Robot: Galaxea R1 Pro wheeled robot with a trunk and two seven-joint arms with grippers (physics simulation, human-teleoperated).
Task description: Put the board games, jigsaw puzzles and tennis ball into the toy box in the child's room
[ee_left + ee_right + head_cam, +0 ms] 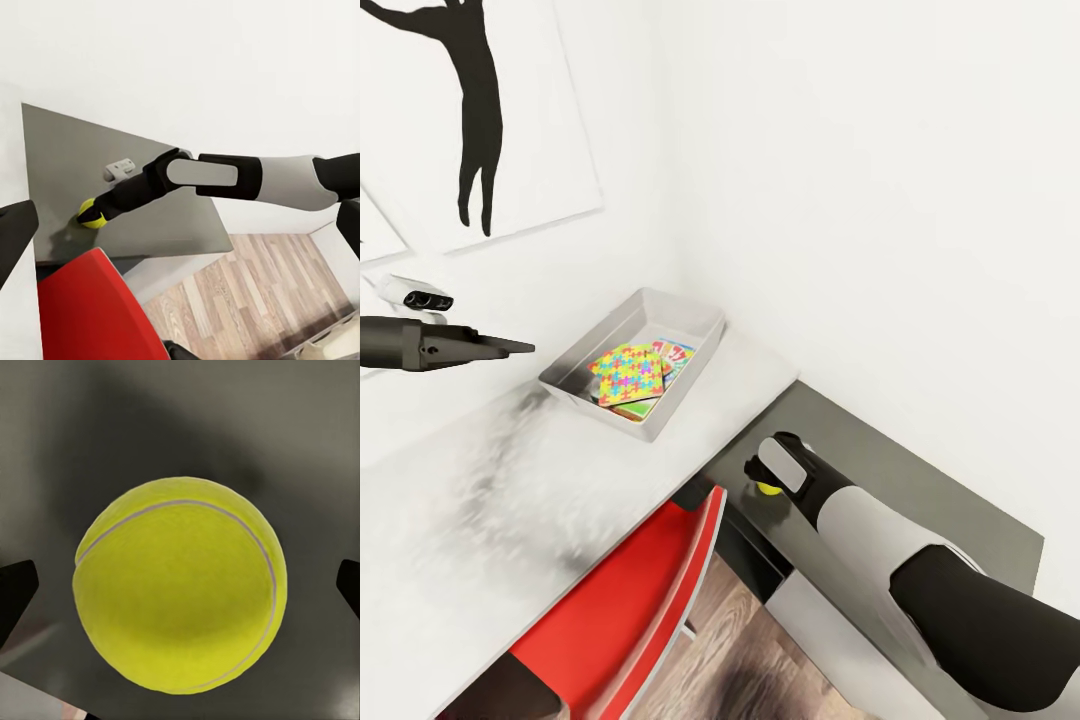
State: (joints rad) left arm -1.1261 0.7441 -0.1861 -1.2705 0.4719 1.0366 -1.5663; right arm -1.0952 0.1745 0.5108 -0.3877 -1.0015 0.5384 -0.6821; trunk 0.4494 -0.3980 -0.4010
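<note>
On the far left I have my left gripper [520, 347] parked in the air above the pale table [490, 500], just left of the toy box [690, 320]; its tip looks closed to a point from the head camera, but I cannot tell for certain, and it grasps nothing

The toy box sits on the pale top toward the far wall corner, its long axis running from near-left to far-right. Inside it lies a jigsaw puzzle [628, 372] flat on top of printed board game boxes [676, 354], so most of the sorting looks done. Nearer me a red chair [630, 600] is tucked under the desk edge

To the right, on the lower dark grey section, the tennis ball [178, 585] rests on the surface. My right gripper [768, 487] is down over it, fingers spread wide with one fingertip [16, 592] on each side and a gap to the felt, so not yet clenched

I judge the ball light, slightly springy and grippy in its felt, but prone to roll if nudged off-centre. Being round, it has no long axis or heading; I would pinch across its widest middle, squarely, before lifting toward the box
</note>
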